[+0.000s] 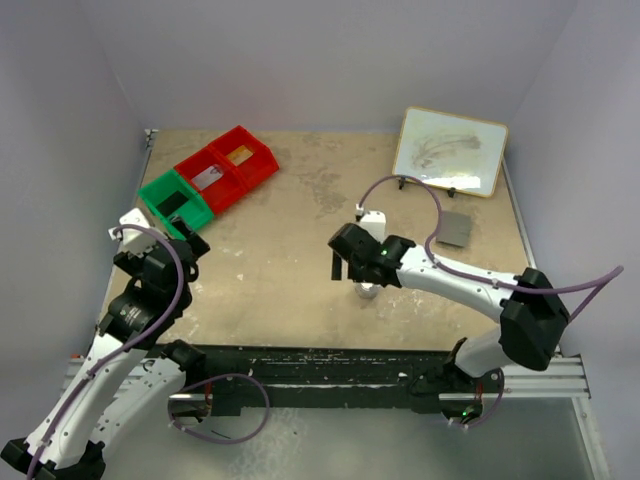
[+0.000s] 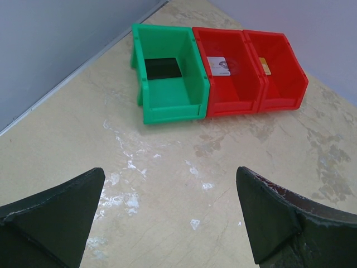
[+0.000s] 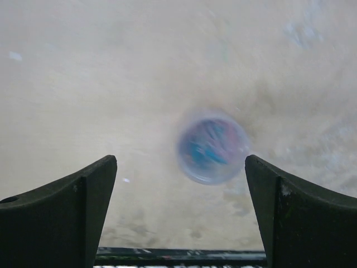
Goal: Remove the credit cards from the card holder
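Across the overhead frame, the table (image 1: 290,200) carries the whiteboard (image 1: 450,150) upper right, with the card holder (image 1: 455,229) flat just below it (lid state unclear). Upper left: green bin (image 2: 170,111), two red bins (image 2: 231,103), credit cards (image 2: 218,65) inside. My left gripper (image 2: 170,176) and right gripper (image 3: 181,162) both gape, empty; a blurred puck (image 3: 213,146) lies beneath the right.

Plain pale lilac walls (image 1: 300,60), worn beige tabletop (image 1: 290,270), soft even light
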